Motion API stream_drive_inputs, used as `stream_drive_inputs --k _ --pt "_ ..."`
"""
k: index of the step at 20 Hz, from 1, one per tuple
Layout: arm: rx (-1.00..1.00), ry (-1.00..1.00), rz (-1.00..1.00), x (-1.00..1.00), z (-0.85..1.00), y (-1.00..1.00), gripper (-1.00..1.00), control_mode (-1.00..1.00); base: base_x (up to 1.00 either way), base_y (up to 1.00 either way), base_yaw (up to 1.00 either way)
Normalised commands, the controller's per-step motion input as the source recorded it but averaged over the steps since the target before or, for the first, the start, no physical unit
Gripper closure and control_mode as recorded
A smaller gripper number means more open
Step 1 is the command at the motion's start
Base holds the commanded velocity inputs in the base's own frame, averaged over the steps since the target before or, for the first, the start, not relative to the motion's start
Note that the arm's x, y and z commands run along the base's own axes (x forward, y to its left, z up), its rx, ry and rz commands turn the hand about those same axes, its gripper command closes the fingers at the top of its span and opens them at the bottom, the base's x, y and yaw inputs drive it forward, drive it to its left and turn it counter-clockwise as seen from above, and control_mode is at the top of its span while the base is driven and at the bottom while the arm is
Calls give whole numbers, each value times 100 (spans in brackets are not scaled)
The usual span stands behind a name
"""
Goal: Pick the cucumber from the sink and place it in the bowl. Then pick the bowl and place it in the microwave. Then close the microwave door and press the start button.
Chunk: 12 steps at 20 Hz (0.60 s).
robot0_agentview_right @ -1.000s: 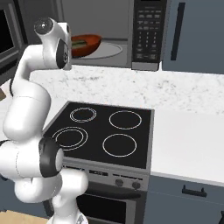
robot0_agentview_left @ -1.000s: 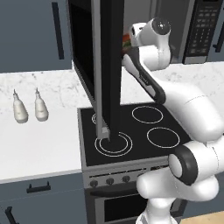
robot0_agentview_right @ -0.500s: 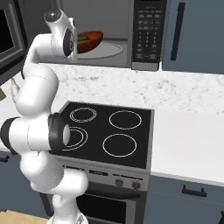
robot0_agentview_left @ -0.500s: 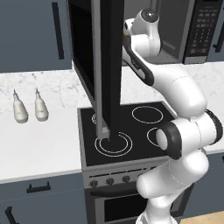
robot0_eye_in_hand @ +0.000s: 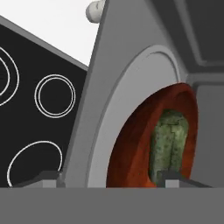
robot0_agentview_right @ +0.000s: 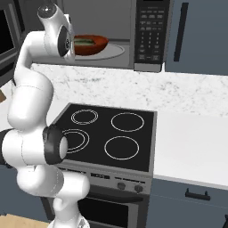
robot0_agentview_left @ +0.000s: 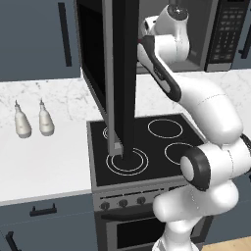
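The microwave [robot0_agentview_right: 147, 31] stands open, with its wide black door [robot0_agentview_left: 122, 73] swung out over the stove. Inside, on the grey turntable [robot0_agentview_right: 113, 51], rests the red-brown bowl [robot0_agentview_right: 95, 44] [robot0_eye_in_hand: 135, 140] with the green cucumber [robot0_agentview_right: 87, 41] [robot0_eye_in_hand: 168, 140] lying in it. My gripper [robot0_eye_in_hand: 109, 179] is open right in front of the bowl. Its fingertips [robot0_eye_in_hand: 43, 177] stand wide apart, the right one low before the bowl's rim, and nothing is held. The white arm [robot0_agentview_left: 166, 39] reaches up into the microwave mouth. The keypad panel [robot0_agentview_left: 223, 34] sits on the right side.
Below the microwave is a black stove top [robot0_agentview_right: 111, 133] with four ring burners. Two small white bottles [robot0_agentview_left: 22, 122] stand on the marble counter [robot0_agentview_left: 44, 162] to the left. The open door juts out beside my arm.
My arm has stretched upward and the hand has lifted at the microwave mouth. The bowl stays on the turntable.
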Motion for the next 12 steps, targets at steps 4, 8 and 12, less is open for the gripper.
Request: stream_drive_inputs --k 4,8,12 --pt "-2 -21 0 -100 0 0 -100 -100 0 0 0" --pt "0 -25 1 -100 0 -8 -100 -100 0 0 0" --pt "0 -20 4 -100 27 -4 -100 -100 0 0 0"
